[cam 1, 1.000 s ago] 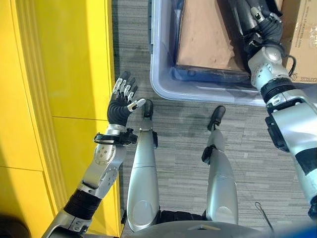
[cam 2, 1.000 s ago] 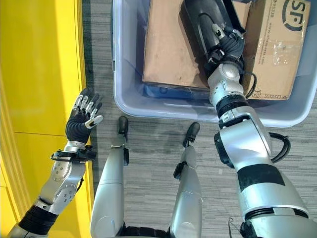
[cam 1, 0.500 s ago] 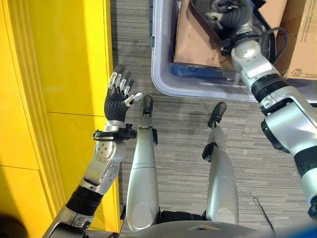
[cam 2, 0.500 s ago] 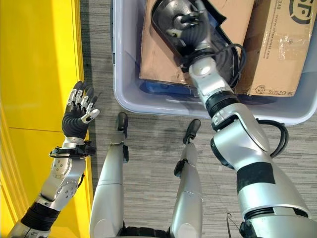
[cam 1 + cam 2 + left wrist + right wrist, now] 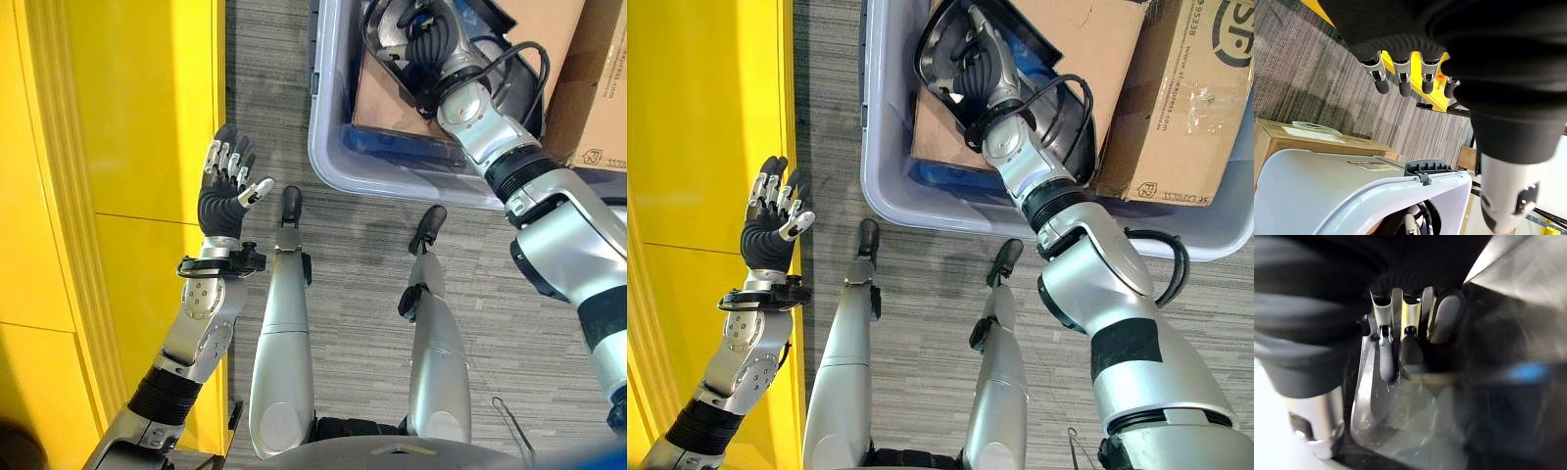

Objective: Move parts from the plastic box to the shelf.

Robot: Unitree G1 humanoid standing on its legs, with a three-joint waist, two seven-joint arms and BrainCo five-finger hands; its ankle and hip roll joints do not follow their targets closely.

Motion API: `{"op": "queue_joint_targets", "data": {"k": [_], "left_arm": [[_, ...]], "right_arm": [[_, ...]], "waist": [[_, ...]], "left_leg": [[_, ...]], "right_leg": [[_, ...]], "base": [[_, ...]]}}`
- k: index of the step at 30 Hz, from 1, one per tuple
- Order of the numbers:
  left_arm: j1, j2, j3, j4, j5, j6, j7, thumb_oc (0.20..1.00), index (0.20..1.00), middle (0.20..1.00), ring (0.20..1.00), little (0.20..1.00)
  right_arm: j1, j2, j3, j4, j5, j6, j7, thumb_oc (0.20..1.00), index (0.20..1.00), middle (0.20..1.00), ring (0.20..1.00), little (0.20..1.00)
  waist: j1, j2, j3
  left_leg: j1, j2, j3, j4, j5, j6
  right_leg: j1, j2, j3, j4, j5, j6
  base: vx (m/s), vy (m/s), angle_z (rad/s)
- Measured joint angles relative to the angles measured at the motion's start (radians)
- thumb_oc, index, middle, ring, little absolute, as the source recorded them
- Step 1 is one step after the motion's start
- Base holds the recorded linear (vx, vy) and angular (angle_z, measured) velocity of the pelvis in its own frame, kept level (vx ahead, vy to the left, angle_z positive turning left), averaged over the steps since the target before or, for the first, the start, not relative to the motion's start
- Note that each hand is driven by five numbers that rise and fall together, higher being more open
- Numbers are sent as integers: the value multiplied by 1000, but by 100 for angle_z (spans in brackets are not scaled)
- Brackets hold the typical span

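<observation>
A grey-blue plastic box [image 5: 884, 196] stands on the floor ahead of me. Over its left side my right hand [image 5: 987, 61] is shut on a black glossy part [image 5: 939, 47] wrapped in clear film. In the right wrist view its fingers [image 5: 1400, 350] curl over the part's shiny edge [image 5: 1376, 411]. The part is tilted above a brown cardboard box [image 5: 1087, 34] lying in the plastic box. My left hand [image 5: 227, 188] is raised and open beside the yellow shelf [image 5: 118, 147], holding nothing; its straight fingers [image 5: 1400, 81] point over the floor.
A second cardboard box [image 5: 1187, 98] leans in the right part of the plastic box. The box's clip handle [image 5: 1426, 169] is visible in the left wrist view. Grey striped floor [image 5: 362, 245] lies between the shelf and the box.
My right hand has carried the black part leftward, toward the box's left side. The left hand has drifted slightly closer to the shelf, still open.
</observation>
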Motion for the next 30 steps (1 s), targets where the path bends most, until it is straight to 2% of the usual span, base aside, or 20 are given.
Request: {"op": "queue_joint_targets", "data": {"k": [3, 6, 8, 10, 11, 15, 16, 20, 26, 30], "left_arm": [[6, 21, 0, 0, 7, -1, -4, 1000, 1000, 1000, 1000, 1000], [14, 36, 29, 0, 8, -2, -6, 1000, 1000, 1000, 1000, 1000], [32, 52, 47, 0, 8, -17, -13, 1000, 1000, 1000, 1000, 1000], [40, 65, 55, 0, 8, -17, -23, 1000, 1000, 1000, 1000, 1000], [48, 66, 71, 0, 9, -17, -35, 1000, 1000, 1000, 1000, 1000], [58, 66, 78, 0, 9, -17, -43, 1000, 1000, 1000, 1000, 1000], [68, 68, 81, 0, 10, -17, -49, 1000, 1000, 1000, 1000, 1000], [70, 74, 82, 0, 10, -17, -54, 1000, 1000, 1000, 1000, 1000], [88, 114, 105, 0, 15, -17, -70, 1000, 1000, 1000, 1000, 1000], [99, 141, 114, 0, 41, -17, -72, 1000, 1000, 1000, 1000, 1000]], "right_arm": [[-6, -17, 48, 12, -69, 11, 3, 1000, 1000, 1000, 1000, 1000], [-13, -102, 140, -25, -204, 21, 18, 1000, 1000, 1000, 1000, 1000], [-40, -189, 263, -69, -350, 39, 39, 1000, 1000, 1000, 1000, 1000], [-52, -212, 291, -78, -419, 41, 44, 1000, 1000, 1000, 1000, 1000], [-89, -240, 404, -107, -511, 49, 53, 1000, 1000, 1000, 1000, 1000], [-114, -259, 447, -129, -653, 54, 98, 1000, 1000, 1000, 1000, 1000], [-117, -283, 471, -151, -753, 60, 108, 1000, 1000, 1000, 1000, 1000], [-124, -312, 472, -199, -857, 73, 148, 1000, 1000, 1000, 1000, 1000], [-96, -328, 472, -233, -987, 72, 198, 1000, 1000, 1000, 1000, 1000], [-94, -328, 472, -234, -1039, 72, 210, 1000, 1000, 1000, 1000, 1000]], "waist": [[0, -12, -17], [17, -23, -30], [30, -24, -32], [31, -25, -32], [31, -26, -33], [32, -39, -41], [38, -45, -44], [49, -51, -47], [52, -111, -73], [52, -132, -71]], "left_leg": [[-15, -6, -10, 6, 0, 0], [-25, -10, -18, 8, 0, 0], [-27, -10, -26, 7, 0, 0], [-28, -11, -30, 8, 0, 0], [-27, -11, -31, 9, 0, 0], [-27, -11, -34, 8, 0, 0], [-26, -11, -38, 8, 0, 0], [-28, -10, -45, 6, 1, -1], [-27, -10, -48, 5, 1, -2], [-27, -9, -53, 7, 1, -2]], "right_leg": [[-1, -2, -10, -4, 0, 0], [-3, -4, -17, -4, 0, 1], [0, -2, -25, -4, -1, 1], [3, -1, -30, -3, -1, 1], [4, -1, -30, -3, -1, 1], [5, 0, -33, -3, -1, 2], [9, 0, -38, -3, -2, 3], [12, 4, -44, -3, -3, 4], [15, 5, -47, -5, -3, 5], [20, 7, -52, -6, -4, 5]], "base": [[-1, 1, 8], [3, -11, 8], [4, -17, 4], [2, -3, 2], [0, 0, 0], [0, -4, 1], [1, -13, 4], [0, -4, 1], [0, 0, 0], [0, 0, 0]]}}
